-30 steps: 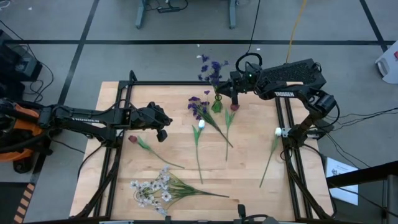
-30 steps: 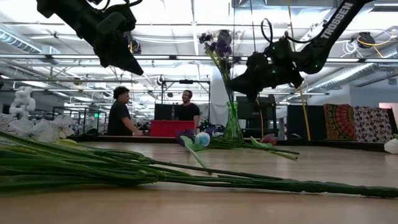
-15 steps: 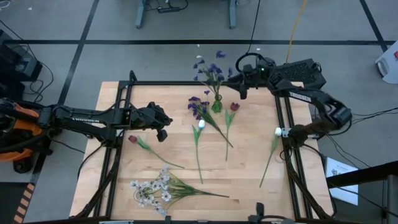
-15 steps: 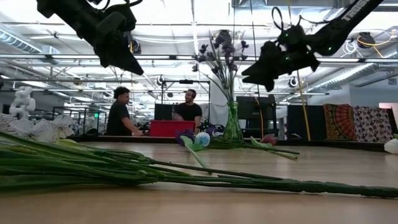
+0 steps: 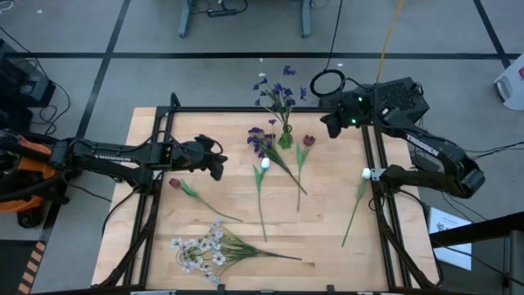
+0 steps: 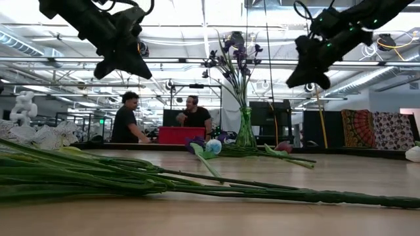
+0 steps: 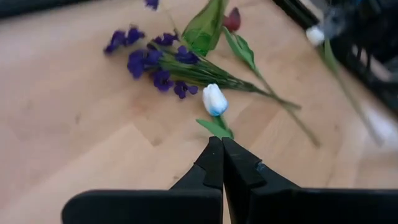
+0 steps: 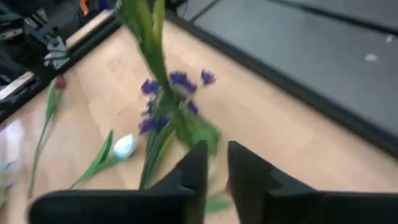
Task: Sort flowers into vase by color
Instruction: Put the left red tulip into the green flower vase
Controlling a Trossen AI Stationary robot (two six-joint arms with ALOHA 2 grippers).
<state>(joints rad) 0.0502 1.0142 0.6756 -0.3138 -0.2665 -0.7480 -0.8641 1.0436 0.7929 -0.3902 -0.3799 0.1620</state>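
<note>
Green wire-thin stems look light and springy, best pinched mid-stem, while the left hand hovers shut and empty, the right hand narrow, holding nothing.

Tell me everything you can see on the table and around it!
vase: one, green glass, far middle of the table
purple flowers in the vase: one bunch, standing up
purple flowers on the table: one bunch, lying beside the vase
white tulip: one, middle of the table
dark red bud: one, just right of the vase
red bud: one, left side
white bud: one, right edge
white blossom bunch: one, near left corner
table: one, pale wood
people: two, in the room behind
left gripper: black, shut, over the left side
right gripper: black, empty, raised right of the vase
</note>
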